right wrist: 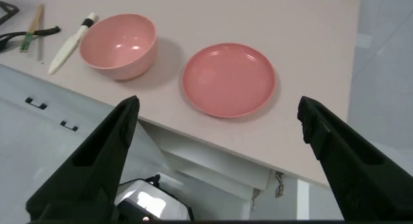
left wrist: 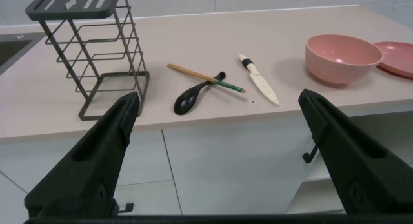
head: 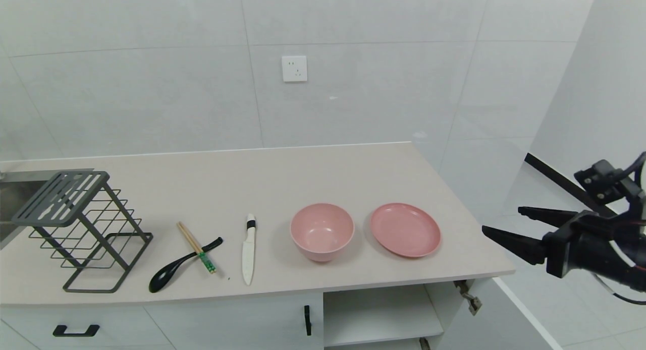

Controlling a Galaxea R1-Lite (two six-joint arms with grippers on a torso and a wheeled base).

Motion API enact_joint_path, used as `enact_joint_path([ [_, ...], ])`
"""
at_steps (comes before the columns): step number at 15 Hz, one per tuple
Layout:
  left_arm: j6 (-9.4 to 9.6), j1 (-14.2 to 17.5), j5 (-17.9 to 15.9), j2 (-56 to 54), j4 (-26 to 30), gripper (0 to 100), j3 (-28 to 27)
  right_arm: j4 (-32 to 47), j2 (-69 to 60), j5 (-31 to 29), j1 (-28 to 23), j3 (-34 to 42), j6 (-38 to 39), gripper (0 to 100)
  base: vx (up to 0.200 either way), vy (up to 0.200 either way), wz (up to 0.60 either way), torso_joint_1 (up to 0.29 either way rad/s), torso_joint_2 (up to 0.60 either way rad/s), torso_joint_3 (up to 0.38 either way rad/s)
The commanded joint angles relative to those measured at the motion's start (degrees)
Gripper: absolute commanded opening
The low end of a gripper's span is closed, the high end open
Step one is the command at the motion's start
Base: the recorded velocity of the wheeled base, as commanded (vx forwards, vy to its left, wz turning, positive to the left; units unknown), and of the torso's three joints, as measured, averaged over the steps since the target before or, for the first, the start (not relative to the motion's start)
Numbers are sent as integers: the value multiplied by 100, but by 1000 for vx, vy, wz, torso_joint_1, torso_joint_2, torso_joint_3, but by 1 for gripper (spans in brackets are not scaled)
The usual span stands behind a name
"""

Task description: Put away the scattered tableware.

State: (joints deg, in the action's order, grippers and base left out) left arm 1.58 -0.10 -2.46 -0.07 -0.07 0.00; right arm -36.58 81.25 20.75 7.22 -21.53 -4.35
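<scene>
**Tableware in a row on the table, both claws released**

Along the table (head: 282, 178), from the robot's left to its right, are a dark wire rack (head: 81, 229), a black spoon (head: 171, 269) with chopsticks (head: 194, 244) crossing its handle, a white knife (head: 248, 251), a pink bowl (head: 322, 231) and, just beside it, a pink plate (head: 405, 229). The right claw (head: 501, 219) hangs off the table's right end, near the plate, fingers spread and holding nothing. The left claw (left wrist: 219, 96) is also spread wide and empty, in front of the table's front edge, facing the spoon and chopsticks
</scene>
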Motion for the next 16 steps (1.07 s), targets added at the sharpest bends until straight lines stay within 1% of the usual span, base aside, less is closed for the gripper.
enact_joint_path([
  [1,0,1,0,7,-1,100,0,-7,770,-238,236,-273,-4,100,0,0,0,0,0,0],
  [2,0,1,0,7,-1,100,0,-15,822,-291,263,-282,-4,100,0,0,0,0,0,0],
  [3,0,1,0,7,-1,100,0,-349,1209,-510,421,-273,5,100,0,0,0,0,0,0],
  [5,0,1,0,7,-1,100,0,-965,1736,-563,491,-317,13,100,0,0,0,0,0,0],
  [6,0,1,0,7,-1,100,0,-1061,1938,-563,509,-352,22,100,0,0,0,0,0,0],
  [7,0,1,0,7,-1,100,0,-1088,2105,-572,500,-396,40,100,0,0,0,0,0,0],
  [10,0,1,0,7,-1,100,0,-1096,2352,-844,465,-695,40,100,0,0,0,0,0,0],
  [16,0,1,0,7,-1,100,0,-1105,2896,-844,465,-774,13,100,0,0,0,0,0,0],
])
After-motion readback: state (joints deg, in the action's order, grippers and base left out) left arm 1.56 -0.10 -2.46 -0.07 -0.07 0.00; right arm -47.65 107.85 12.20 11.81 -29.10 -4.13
